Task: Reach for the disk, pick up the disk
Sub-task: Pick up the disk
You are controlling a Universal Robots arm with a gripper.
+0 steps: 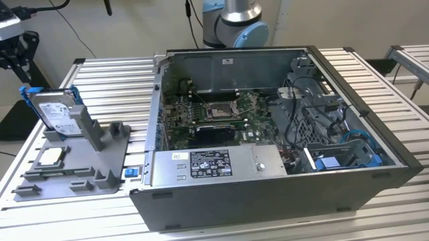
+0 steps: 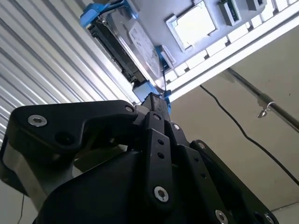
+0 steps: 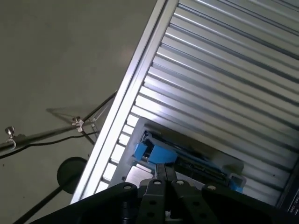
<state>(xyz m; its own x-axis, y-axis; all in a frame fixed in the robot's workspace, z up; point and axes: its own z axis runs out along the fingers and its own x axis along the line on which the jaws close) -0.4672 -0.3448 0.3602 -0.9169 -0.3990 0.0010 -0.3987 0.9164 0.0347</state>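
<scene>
While the disk (image 1: 57, 116) stands upright in the grey holder (image 1: 94, 165) on the ribbed metal table (image 1: 107, 75), the gripper (image 2: 156, 99) hangs near its blue frame, fingers (image 3: 159, 173) pressed together, holding nothing; a cable (image 2: 233, 123) crosses the bare floor (image 3: 60, 56).

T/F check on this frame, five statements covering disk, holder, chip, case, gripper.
1. The disk stands on edge in the grey holder, outside the computer case. True.
2. The gripper holds the disk clear of the holder. False: in the exterior view the disk sits in the holder.
3. The small square chip lies flat on the holder. True.
4. The computer case is closed, side panel on. False: it is open, with the motherboard exposed.
5. The disk's carrier frame is red. False: it is blue.
</scene>
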